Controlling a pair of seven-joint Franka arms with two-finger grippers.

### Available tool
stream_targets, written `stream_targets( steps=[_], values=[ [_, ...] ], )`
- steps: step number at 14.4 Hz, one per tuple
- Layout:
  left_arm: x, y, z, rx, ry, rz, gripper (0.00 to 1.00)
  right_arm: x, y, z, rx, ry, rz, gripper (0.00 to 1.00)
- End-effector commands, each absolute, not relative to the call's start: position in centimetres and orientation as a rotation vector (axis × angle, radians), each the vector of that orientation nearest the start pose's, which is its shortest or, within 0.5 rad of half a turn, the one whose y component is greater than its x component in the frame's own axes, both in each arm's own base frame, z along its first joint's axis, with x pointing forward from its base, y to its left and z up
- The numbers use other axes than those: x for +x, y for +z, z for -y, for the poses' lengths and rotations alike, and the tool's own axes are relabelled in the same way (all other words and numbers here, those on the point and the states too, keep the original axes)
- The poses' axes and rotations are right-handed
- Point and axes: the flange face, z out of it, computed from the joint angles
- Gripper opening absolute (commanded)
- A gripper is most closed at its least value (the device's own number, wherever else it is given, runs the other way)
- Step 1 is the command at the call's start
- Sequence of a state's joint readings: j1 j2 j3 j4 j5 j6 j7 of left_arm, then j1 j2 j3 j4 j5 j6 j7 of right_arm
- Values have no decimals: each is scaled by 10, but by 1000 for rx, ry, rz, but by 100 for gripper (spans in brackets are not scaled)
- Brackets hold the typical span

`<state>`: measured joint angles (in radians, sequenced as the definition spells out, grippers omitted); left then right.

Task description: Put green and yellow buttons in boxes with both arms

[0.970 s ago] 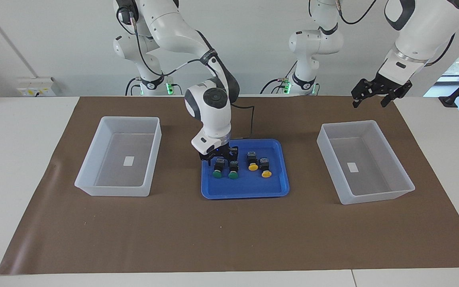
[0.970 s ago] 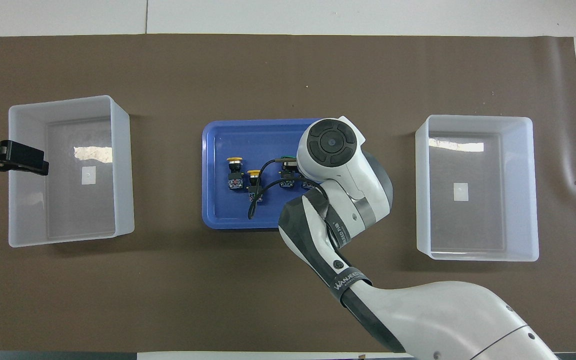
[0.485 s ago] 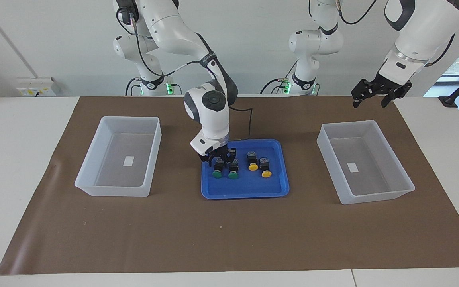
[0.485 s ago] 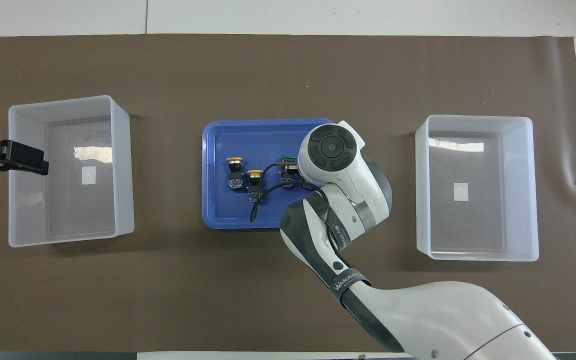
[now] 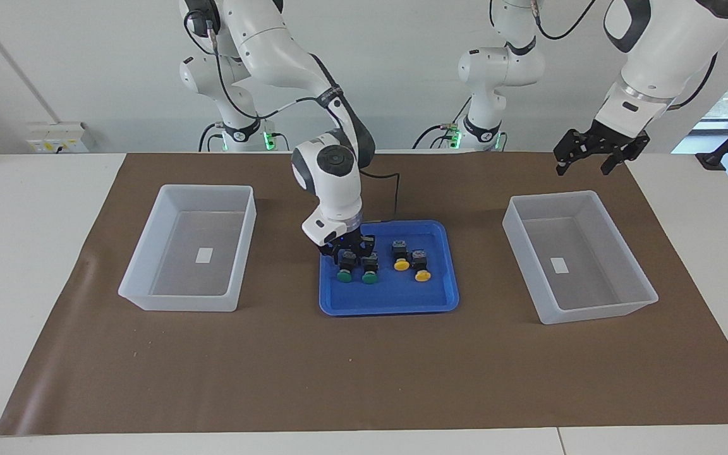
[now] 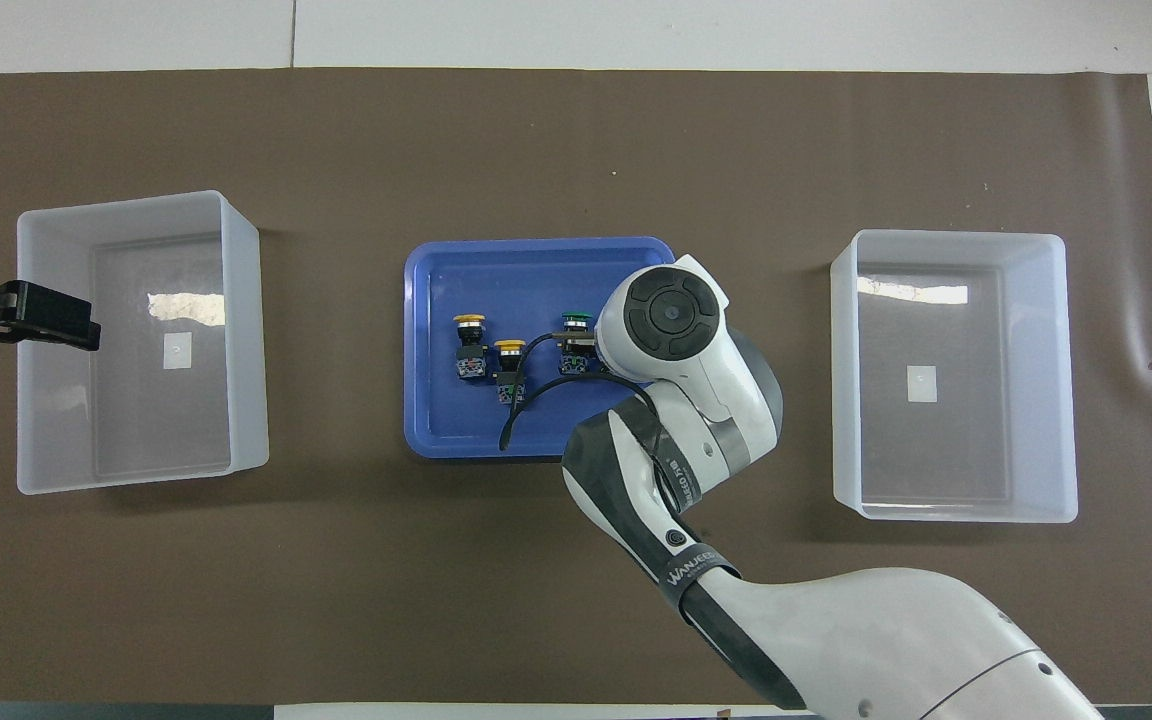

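Four buttons lie on the blue tray [image 5: 389, 297]. The two green ones [image 5: 343, 275] [image 5: 370, 276] are toward the right arm's end. The two yellow ones [image 5: 401, 265] [image 5: 422, 275] are toward the left arm's end. My right gripper [image 5: 346, 248] is open and low over the black bodies of the green buttons. In the overhead view one green cap [image 6: 576, 318] and both yellow caps [image 6: 469, 320] [image 6: 509, 346] show; the right wrist hides the other green button. My left gripper [image 5: 594, 155] is open and empty, raised over the rim of the box [image 5: 598, 313] at its end.
The other box [image 5: 177, 302] stands at the right arm's end, with only its label inside. Both boxes show from overhead [image 6: 241, 330] [image 6: 844, 380]. The blue tray [image 6: 446, 410] sits between them on a brown mat [image 5: 364, 379].
My right gripper has come down closer onto the green buttons and drawn slightly toward the robots, uncovering more of one green cap from overhead. The left gripper has barely shifted.
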<state>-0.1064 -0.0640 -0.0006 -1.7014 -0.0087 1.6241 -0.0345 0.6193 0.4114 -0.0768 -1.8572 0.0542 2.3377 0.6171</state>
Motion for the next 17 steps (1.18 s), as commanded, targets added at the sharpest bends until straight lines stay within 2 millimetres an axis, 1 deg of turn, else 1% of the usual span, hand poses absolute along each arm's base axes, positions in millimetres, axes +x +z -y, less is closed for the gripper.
stream_targets(
  steps=[1, 2, 3, 4, 5, 6, 7, 8, 9, 10, 11, 12, 13, 14, 15, 17],
  values=[
    [525, 579, 95, -3140, -34, -83, 100, 542, 311, -333, -3070, -93, -185, 40],
    [527, 569, 109, -3139, -22, -92, 100, 542, 311, -333, -3070, -93, -185, 26],
    [528, 562, 113, -3141, -14, -104, 100, 543, 313, -333, -3074, -85, -185, 12],
    [529, 559, 114, -3145, -21, -103, 100, 546, 317, -334, -3078, -75, -183, 4],
    [529, 554, 116, -3149, -27, -104, 100, 552, 330, -336, -3082, -64, -184, 4],
    [528, 550, 122, -3152, -31, -120, 100, 560, 349, -336, -3085, -48, -195, 4],
    [527, 549, 125, -3160, -33, -120, 100, 567, 371, -335, -3092, -25, -199, 4],
    [527, 548, 127, -3161, -33, -122, 100, 573, 400, -324, -3098, 2, -220, 4],
    [528, 547, 127, -3161, -30, -122, 100, 577, 424, -302, -3101, 20, -208, 4],
    [530, 544, 128, -3163, -37, -121, 100, 578, 450, -270, -3106, 39, -122, 4],
    [534, 539, 132, -3175, -41, -107, 100, 581, 465, -234, -3115, 88, -40, 4],
    [535, 532, 148, -3183, -42, -82, 100, 583, 479, -189, -3116, 139, 6, 4],
    [538, 523, 165, -3187, -53, -39, 100, 581, 484, -158, -3113, 186, 41, 4],
    [538, 514, 186, -3190, -57, -11, 100, 577, 483, -124, -3106, 229, 58, 4],
    [536, 505, 206, -3192, -58, 7, 100, 573, 475, -90, -3095, 261, 71, 4],
    [536, 476, 254, -3203, -85, 58, 100, 566, 453, -28, -3074, 264, 93, 4]
  ],
)
